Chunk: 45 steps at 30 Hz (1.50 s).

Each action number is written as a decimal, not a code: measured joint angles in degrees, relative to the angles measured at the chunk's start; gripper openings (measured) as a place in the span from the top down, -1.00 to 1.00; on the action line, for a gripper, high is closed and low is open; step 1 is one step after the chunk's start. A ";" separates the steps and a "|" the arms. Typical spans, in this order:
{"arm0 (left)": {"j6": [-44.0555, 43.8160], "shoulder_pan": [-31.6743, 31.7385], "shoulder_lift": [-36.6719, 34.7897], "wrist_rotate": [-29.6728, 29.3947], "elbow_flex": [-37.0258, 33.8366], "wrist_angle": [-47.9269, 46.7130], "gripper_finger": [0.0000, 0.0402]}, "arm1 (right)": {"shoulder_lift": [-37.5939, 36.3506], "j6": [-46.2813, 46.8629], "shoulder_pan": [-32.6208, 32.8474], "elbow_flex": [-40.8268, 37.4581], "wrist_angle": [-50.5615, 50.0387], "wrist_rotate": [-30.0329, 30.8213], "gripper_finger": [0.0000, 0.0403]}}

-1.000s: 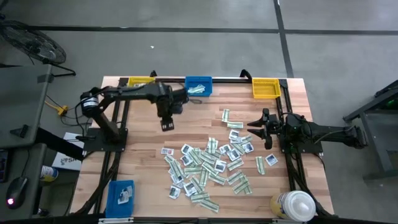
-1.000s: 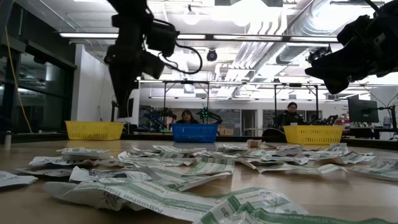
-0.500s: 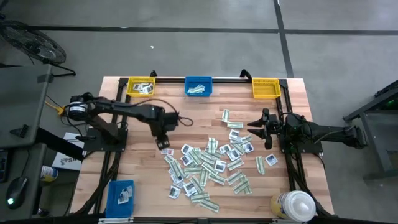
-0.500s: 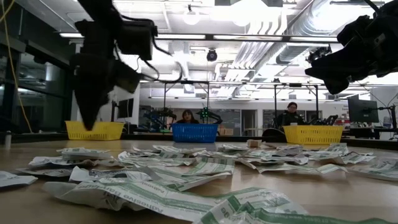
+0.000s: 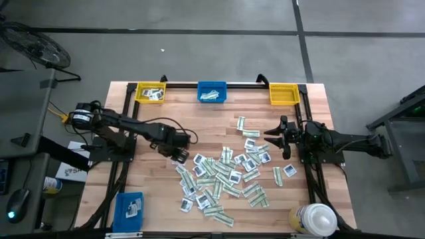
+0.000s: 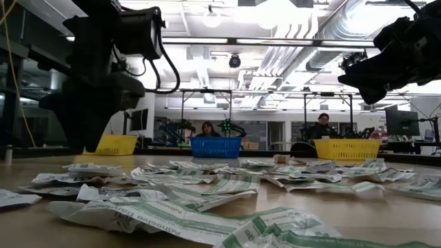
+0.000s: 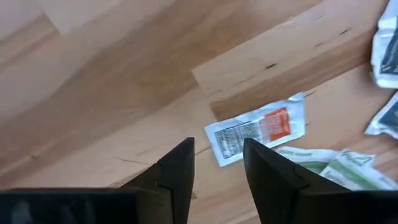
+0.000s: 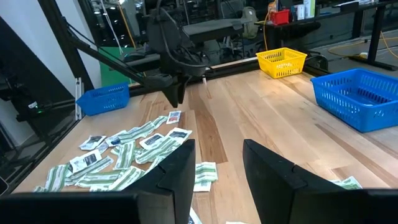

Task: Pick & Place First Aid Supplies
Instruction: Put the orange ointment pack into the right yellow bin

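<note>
The left hand (image 5: pixel 178 154) hangs low over the far-left edge of the scatter of first aid supplies (image 5: pixel 226 176), its two fingers (image 7: pixel 177 171) spread with nothing between them. Just ahead of those fingers lies a white packet with an orange patch (image 7: pixel 258 134), flat on the wooden surface (image 5: pixel 153 179) at the outer fringe of the pile. From the left wrist camera the packet sits a little past the fingertips and off toward one finger, not squarely in the gap, and its long axis runs roughly along the line of the fingers, slightly slanted. I'd judge the hand needs to go forward a touch, turn and drop to straddle the packet's narrow width.

The rest of the packets, squarish white ones and narrow green-and-white strips (image 6: pixel 227 186), are strewn across the middle of the surface, many overlapping. The left arm is clearly the nearer one to this orange-marked packet.

The right hand (image 5: pixel 273 139) waits at the far right side of the pile, above the surface, fingers (image 8: pixel 177 171) apart and empty. Along the back edge stand a yellow bin (image 5: pixel 150 92) with a few packets in it, a blue bin (image 5: pixel 212 92) likewise, and another yellow bin (image 5: pixel 283 93)
</note>
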 joint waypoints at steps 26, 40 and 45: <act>-8.92 -0.98 6.38 -0.98 0.28 1.49 0.32 | 0.44 0.00 0.00 0.00 0.01 0.00 0.36; -10.10 -1.85 4.13 0.77 4.74 -3.06 0.32 | 0.46 0.00 -0.01 0.00 0.03 0.00 0.36; -15.41 -5.64 4.13 0.18 3.76 -3.85 0.32 | 0.46 0.00 -0.01 0.00 0.03 0.01 0.36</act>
